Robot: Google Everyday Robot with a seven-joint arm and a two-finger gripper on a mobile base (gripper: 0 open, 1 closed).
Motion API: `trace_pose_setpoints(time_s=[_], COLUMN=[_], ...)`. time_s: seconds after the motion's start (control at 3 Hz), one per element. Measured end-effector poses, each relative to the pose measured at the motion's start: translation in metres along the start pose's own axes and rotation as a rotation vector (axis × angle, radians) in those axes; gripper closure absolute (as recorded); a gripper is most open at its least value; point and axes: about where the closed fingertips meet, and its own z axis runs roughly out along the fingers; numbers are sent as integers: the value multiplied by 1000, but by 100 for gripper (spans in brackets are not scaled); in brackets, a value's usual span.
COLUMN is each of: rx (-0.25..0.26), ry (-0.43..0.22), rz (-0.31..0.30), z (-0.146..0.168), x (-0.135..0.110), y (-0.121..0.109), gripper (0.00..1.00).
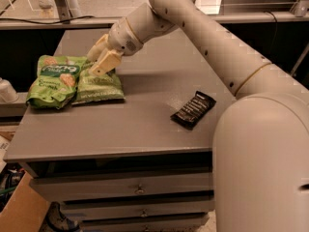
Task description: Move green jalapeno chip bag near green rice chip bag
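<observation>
The hand (100, 61) sits at the top edge of the green jalapeno chip bag (99, 87); I cannot tell whether it grips. Just below the hand, that bag lies flat on the tabletop (145, 127), touching the green rice chip bag (52, 81).

A grey cabinet (145, 120) with a flat matte top fills the middle, and the gripper (103, 61) hangs over its far left part. Shallow drawers (139, 190) with small round knobs line its front. Behind it a pale ledge (29, 24) runs across over dark shadow, with a black cable (48, 19) along it and metal legs (63, 1) above, and a cardboard box (21, 211) sits on the floor at lower left.
</observation>
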Motion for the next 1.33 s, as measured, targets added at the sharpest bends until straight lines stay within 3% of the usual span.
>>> trace_pose_setpoints(time_s=[0.33, 0.67, 1.33], rx=[-13, 35, 339], ry=[8, 6, -31], rz=[-9, 3, 91], z=[2, -13, -134], x=[-2, -1, 29], y=[-2, -18, -82], gripper=[0, 0, 0])
